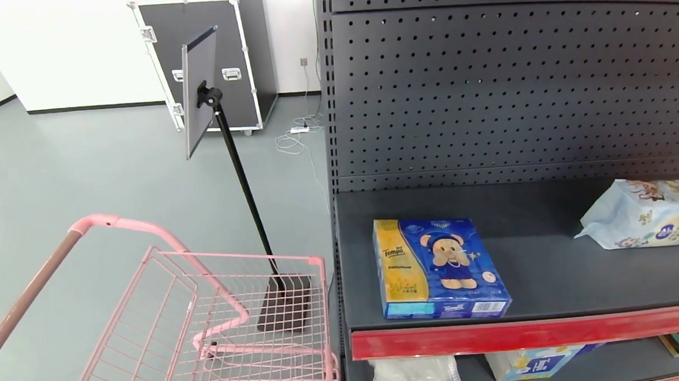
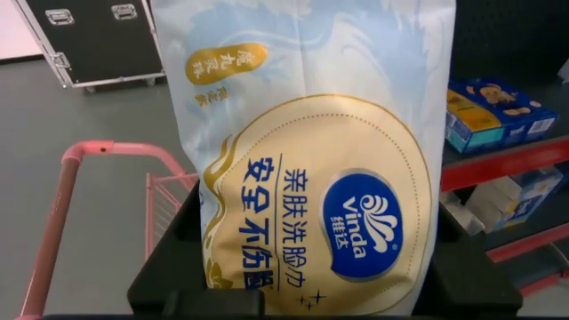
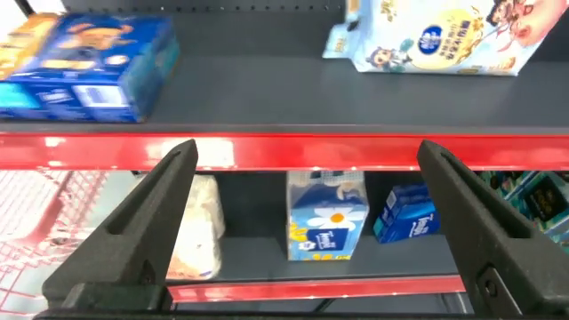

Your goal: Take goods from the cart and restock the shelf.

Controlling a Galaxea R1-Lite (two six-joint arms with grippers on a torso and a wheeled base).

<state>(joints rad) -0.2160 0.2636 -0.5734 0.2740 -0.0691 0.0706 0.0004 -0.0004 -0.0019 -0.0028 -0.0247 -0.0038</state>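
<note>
Cream-and-blue pack point(image 2: 311, 151) stands upright between the left gripper's point(image 2: 320, 236) fingers point(image 2: 169, 258), which press against both of its sides. The pink cart point(image 2: 84, 160) lies beyond them. The right gripper point(image 3: 307, 156) is spread wide with nothing between its fingers point(image 3: 142, 222). The shelf point(image 3: 267, 107) lies just beyond their tips.

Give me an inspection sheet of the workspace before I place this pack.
Surface: shelf board, dark, red front edge, bare room between its goods.
Job's things: blue tissue box flat at the shelf's left; pale printed pack at its right; cream-and-blue pack held near the pink cart.
Clutter: nothing seen.
Grippers: left pincer shut on the cream-and-blue pack; right pincer open, facing the red edge.
Cables: white lead on the floor past the shelf end.
Surroundings: screen on a stand, flight case, lower-shelf goods.
</note>
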